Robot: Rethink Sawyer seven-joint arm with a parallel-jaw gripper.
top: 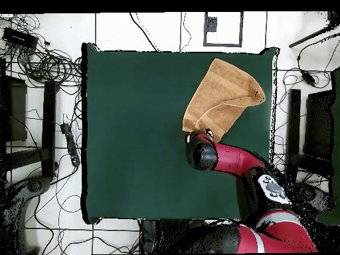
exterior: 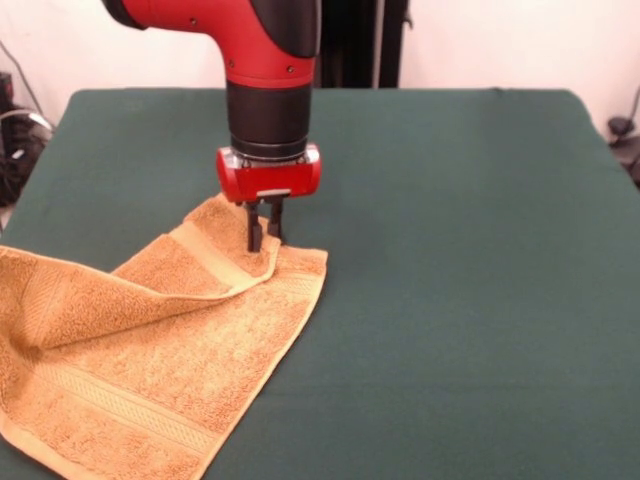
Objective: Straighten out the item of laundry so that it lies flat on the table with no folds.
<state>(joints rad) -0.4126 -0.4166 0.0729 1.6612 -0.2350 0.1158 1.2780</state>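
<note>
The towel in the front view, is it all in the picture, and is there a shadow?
Front view: the towel runs off the left and bottom edges; a soft dark shadow sits under its folded flap. Overhead view: all of it shows, at the table's edge.

Behind the fingers you've got a plain white wall [exterior: 500,45], with a dark upright post [exterior: 365,45] against it. From above, you're looking at a pale tiled floor [top: 159,30] strewn with black cables [top: 50,66]. Dark furniture [top: 13,109] stands on the side away from the fingers, and more [top: 319,126] close by on their side.
</note>
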